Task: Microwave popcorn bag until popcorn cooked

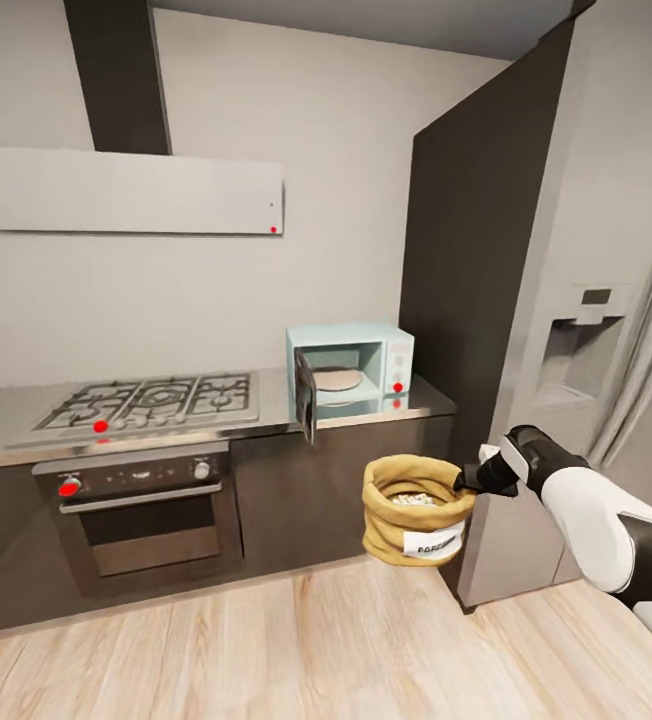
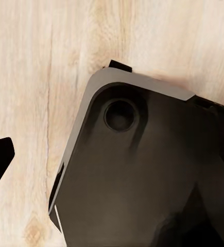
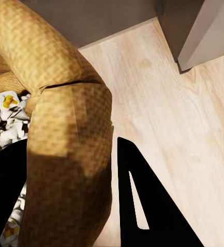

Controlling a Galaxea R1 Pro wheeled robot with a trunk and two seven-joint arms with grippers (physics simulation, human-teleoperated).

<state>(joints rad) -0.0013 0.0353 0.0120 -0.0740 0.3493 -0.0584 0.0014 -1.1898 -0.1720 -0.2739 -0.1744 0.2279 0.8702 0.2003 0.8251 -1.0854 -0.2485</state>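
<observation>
The tan popcorn bag (image 1: 413, 512) hangs in the air in front of the dark cabinets, below the countertop (image 1: 6, 425). My right gripper (image 1: 469, 483) is shut on its rolled rim. In the right wrist view the burlap rim (image 3: 65, 128) sits pinched between the black fingers (image 3: 142, 206), with whitish popcorn (image 3: 3, 118) inside the bag. The pale blue microwave (image 1: 366, 362) stands on the countertop's right end, and its door (image 1: 307, 396) is swung open toward me. My left gripper (image 2: 91, 206) is open over the wooden floor, holding nothing.
A gas hob (image 1: 151, 398) and a dark oven (image 1: 136, 510) are to the microwave's left. A tall steel fridge (image 1: 586, 300) and a dark panel (image 1: 466, 250) stand close on the right, beside my right arm. Part of my dark base (image 2: 142, 170) lies under the left gripper.
</observation>
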